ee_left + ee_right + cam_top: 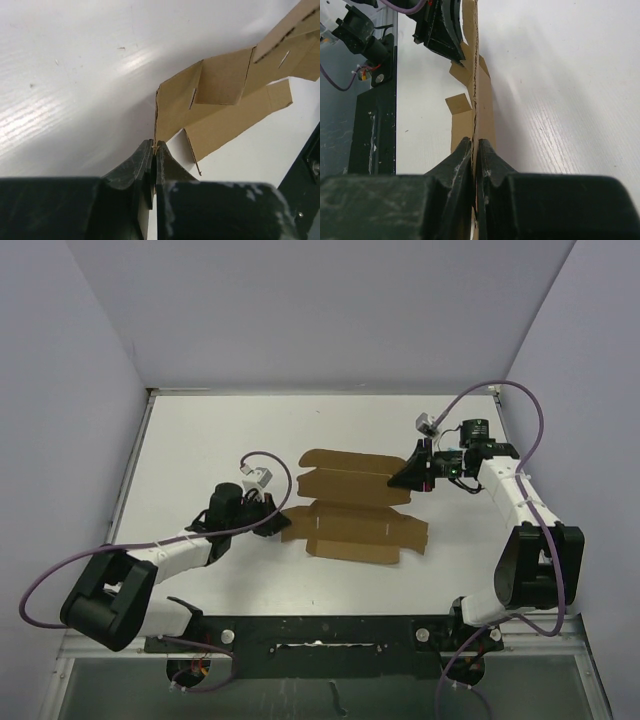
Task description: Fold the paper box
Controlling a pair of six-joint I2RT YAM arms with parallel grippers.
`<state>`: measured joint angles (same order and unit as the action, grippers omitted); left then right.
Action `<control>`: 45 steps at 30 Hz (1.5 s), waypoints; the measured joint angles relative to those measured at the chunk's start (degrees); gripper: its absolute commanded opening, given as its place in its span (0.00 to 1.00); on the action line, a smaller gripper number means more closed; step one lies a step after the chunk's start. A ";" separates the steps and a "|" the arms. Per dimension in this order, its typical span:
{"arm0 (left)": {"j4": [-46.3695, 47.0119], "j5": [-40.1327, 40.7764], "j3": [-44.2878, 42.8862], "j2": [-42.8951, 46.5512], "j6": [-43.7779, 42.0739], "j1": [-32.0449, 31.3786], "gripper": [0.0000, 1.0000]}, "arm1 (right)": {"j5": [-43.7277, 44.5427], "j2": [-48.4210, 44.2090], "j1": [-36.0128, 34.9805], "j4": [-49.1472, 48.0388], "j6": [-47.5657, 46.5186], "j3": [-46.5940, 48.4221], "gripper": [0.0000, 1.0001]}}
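Bright, even light from overhead. Glare streaks on table [75,75] left of left gripper [154,146]; soft shadow under paper box [220,95]. Wrist cams soft up close.

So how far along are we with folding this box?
Barely begun. Done: both holds are set, left gripper pinching the paper box at its left end, right gripper pinching its right end. In hand: seemingly the first fold. Left: nearly everything; the sheet is only partly folded up, its back part held raised.
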<state>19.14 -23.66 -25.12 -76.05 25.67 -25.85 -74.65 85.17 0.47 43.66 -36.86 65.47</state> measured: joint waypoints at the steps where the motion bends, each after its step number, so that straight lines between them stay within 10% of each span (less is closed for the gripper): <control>1: 1.66 0.00 0.48 0.00 -0.98 0.02 0.00 | -0.35 0.17 0.24 0.07 0.09 0.00 0.00; 20: 39.50 8.63 8.31 -8.79 -23.56 -3.32 0.00 | -7.91 5.42 1.75 -5.88 9.55 -0.46 0.00; 45: 57.64 12.50 16.39 -16.11 -30.91 -9.97 0.00 | -5.68 12.48 1.75 0.35 5.81 -0.22 0.00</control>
<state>76.77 -11.16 -8.73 -92.16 -5.23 -35.81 -80.34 97.65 2.22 44.01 -31.05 65.25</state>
